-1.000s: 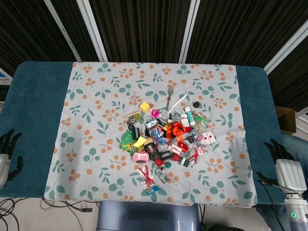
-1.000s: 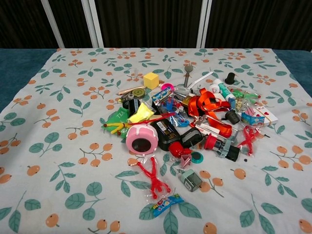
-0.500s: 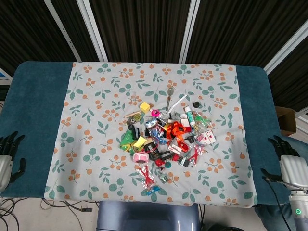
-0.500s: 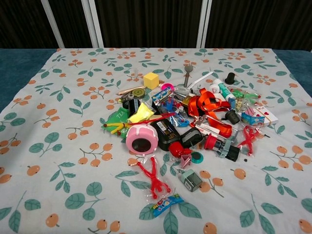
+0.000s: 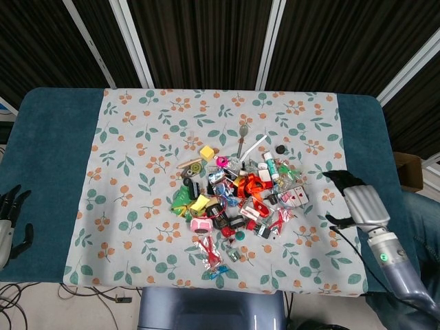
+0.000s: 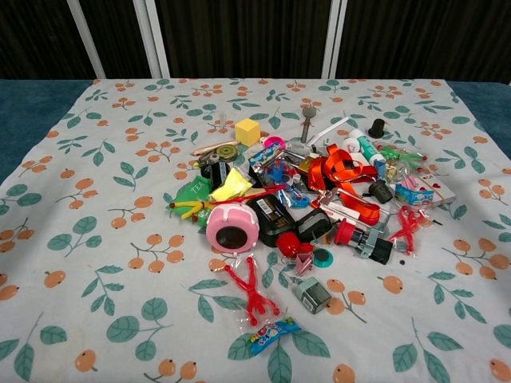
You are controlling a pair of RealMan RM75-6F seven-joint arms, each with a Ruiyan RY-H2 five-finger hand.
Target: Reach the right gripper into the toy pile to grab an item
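We judge the approach step is in hand: the right hand [image 5: 360, 201] hovers over the floral-cloth surface [image 5: 137, 137], fingers apart, holding nothing, near the right edge of the heap of small colourful toys [image 5: 237, 199] at the cloth's centre. Next we would reach leftward and lower onto an outlying item, perhaps the playing-card packet [image 5: 294, 196].

Bare cloth [image 5: 323, 206] lies between right hand [image 5: 361, 204] and toy pile [image 5: 237, 196]; playing-card packet [image 5: 294, 196] forms pile's nearest edge; pile's far side densely tangled.
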